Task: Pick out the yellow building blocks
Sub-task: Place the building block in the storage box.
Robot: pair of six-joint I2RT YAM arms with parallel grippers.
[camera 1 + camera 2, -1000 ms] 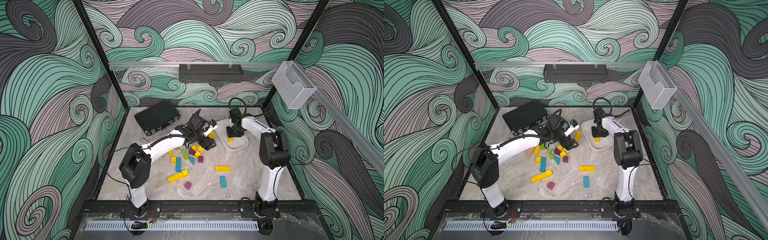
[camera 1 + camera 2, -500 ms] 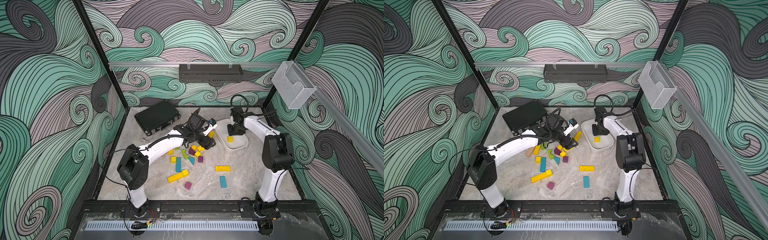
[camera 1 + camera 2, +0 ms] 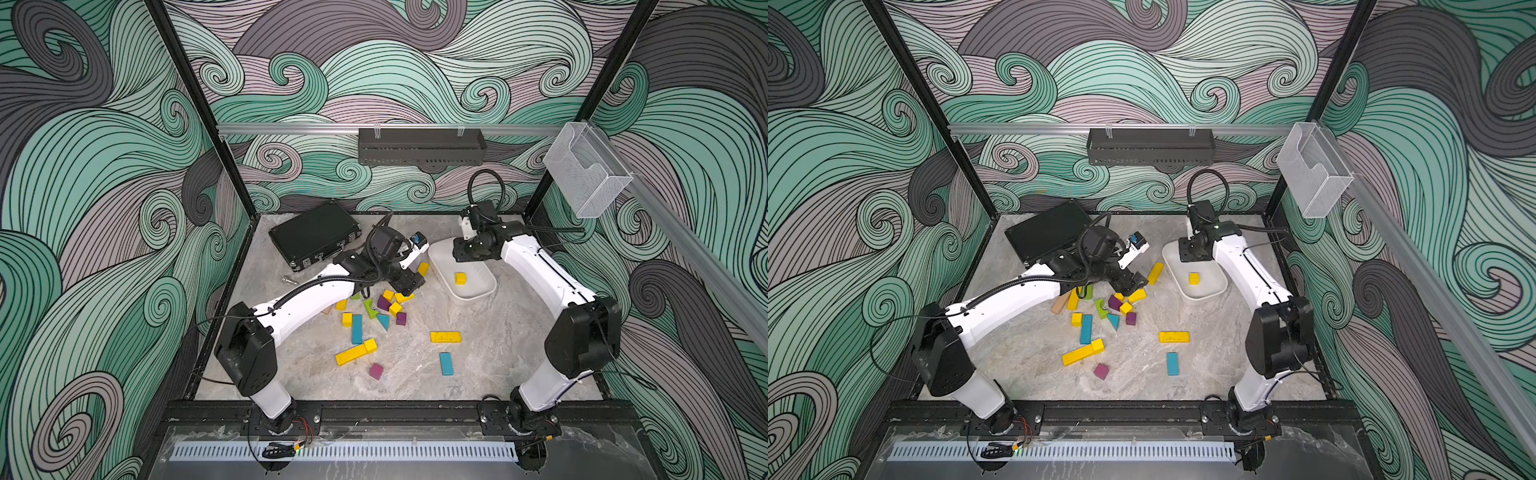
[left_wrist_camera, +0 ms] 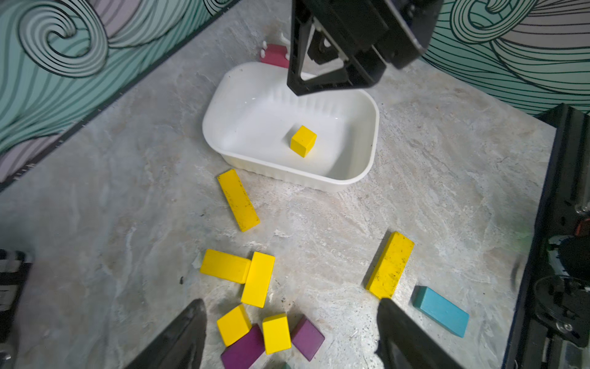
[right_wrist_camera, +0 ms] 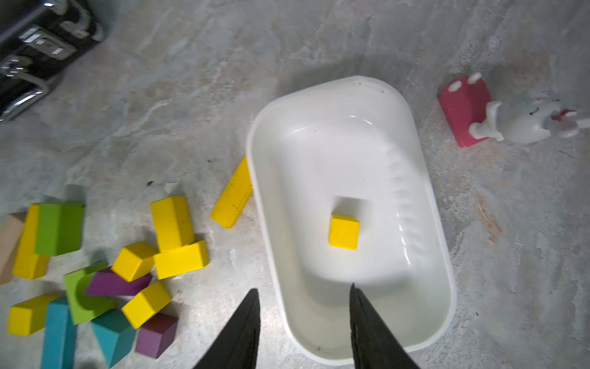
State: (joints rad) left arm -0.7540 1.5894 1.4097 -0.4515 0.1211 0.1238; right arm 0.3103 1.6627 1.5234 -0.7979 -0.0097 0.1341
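Marble tabletop (image 3: 498,353): both arms reach inward, bent.

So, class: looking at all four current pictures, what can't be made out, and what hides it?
- Tan block: mostly under the left arm in a top view, cut off by the frame edge in the right wrist view.
- Pink toy: behind the right arm in the top views.
- Left gripper: its fingers run off the left wrist frame.
- White tray: far end covered by the right gripper.
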